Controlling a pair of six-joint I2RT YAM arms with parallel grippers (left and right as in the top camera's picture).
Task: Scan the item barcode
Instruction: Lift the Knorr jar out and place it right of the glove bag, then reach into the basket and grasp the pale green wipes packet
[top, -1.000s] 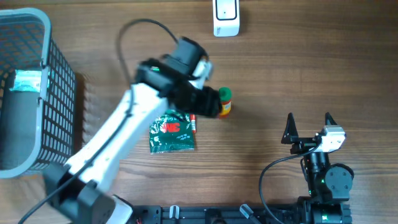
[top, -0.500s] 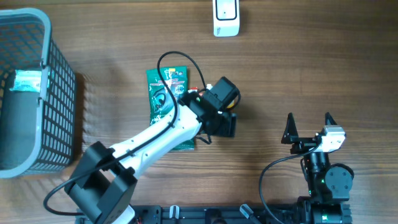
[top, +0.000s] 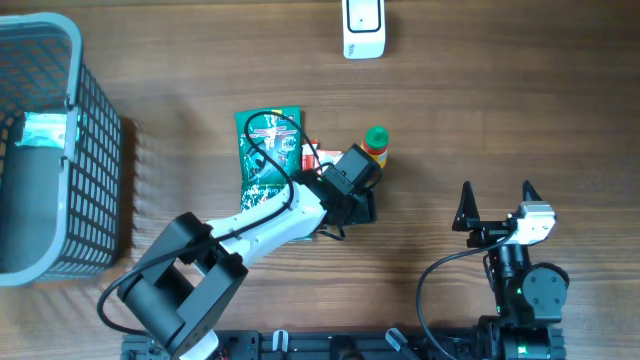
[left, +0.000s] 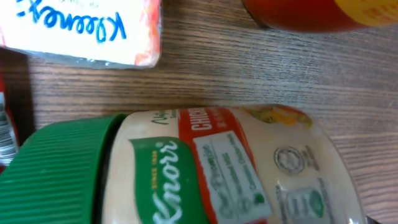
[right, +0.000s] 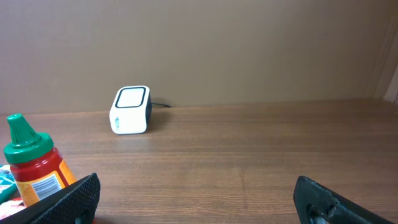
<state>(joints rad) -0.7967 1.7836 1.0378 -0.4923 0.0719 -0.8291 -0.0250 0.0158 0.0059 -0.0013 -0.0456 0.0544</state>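
Observation:
A Knorr jar (left: 205, 168) with a green lid lies on its side and fills the lower left wrist view, very close to the camera. My left gripper (top: 358, 205) is low over the table's middle, hiding the jar from overhead. Its fingers do not show, so I cannot tell whether it grips. A red sauce bottle (top: 376, 143) with a green cap stands just beyond it. The white scanner (top: 363, 28) sits at the far edge, also seen from the right wrist (right: 130, 110). My right gripper (top: 497, 203) rests open and empty at the near right.
A green packet (top: 268, 150) lies left of the left gripper, and a Kleenex pack (left: 81, 31) lies beside the jar. A grey wire basket (top: 75, 60) stands at the far left. The left arm's cable loops over the packet.
The left arm has swung down and right to the table's middle. The sauce bottle, at the gripper a second ago, now stands free. The green packet has not moved.

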